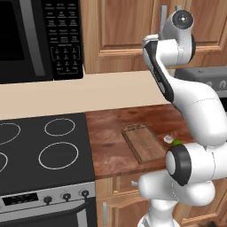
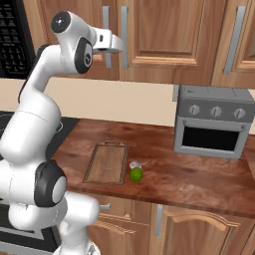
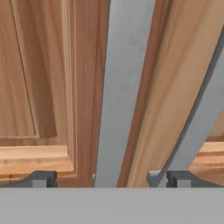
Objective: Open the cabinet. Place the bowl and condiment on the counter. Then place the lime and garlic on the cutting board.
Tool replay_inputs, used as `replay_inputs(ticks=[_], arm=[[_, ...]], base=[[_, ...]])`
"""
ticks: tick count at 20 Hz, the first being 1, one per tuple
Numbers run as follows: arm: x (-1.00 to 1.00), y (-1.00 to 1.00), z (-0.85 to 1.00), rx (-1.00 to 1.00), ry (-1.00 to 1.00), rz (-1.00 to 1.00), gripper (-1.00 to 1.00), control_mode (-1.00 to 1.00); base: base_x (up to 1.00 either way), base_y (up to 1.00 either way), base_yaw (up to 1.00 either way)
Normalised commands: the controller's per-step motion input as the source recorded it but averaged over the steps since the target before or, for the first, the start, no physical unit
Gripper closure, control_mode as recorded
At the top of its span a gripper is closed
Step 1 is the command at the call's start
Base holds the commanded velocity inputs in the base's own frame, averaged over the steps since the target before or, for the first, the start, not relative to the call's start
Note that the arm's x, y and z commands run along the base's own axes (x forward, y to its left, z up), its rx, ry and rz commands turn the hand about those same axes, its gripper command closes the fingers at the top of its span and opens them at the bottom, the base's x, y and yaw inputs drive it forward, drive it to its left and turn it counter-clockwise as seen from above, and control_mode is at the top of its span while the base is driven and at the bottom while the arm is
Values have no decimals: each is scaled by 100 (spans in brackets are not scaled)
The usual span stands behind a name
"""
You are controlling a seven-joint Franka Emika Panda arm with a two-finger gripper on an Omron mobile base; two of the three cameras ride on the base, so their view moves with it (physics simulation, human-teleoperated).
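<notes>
The white arm reaches to the upper wooden cabinet doors (image 2: pixel 159 35). In the right base view the gripper (image 2: pixel 118 46) sits in the upper left of the frame, against the vertical grey bar handles (image 2: pixel 124 37) where two doors meet. In the hand view, one grey handle (image 3: pixel 124 87) runs top to bottom through the centre of the frame, between the two dark fingertips (image 3: pixel 41 178) at the bottom edge. The jaws stand open, spread to either side of this handle without touching it. A second grey handle (image 3: pixel 203 109) slants along the right of that frame. The doors are closed.

On the brown wooden worktop (image 2: pixel 199 174), the rectangular wooden cutting board (image 2: pixel 106 162) lies at lower centre of the right base view. The green lime (image 2: pixel 136 174) rests just beside its right edge, with the small white garlic bulb (image 2: pixel 134 164) touching it. A grey toaster oven (image 2: pixel 213 120) stands at the right of that frame. The black stovetop (image 1: pixel 42 150) occupies the lower left of the left base view, the black microwave (image 1: pixel 40 37) the upper left.
</notes>
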Motion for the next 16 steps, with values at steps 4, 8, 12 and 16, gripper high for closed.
replay_inputs(ticks=[4,8,12,16], arm=[[38,-16,-5,0,0,-4,-100,-100],[52,-7,-9,0,0,0,-100,-100],[55,-4,-5,0,0,0,-100,-100],[47,-17,-16,0,0,0,-100,-100]], base=[[0,0,0],[0,0,0],[0,0,0],[0,0,0]])
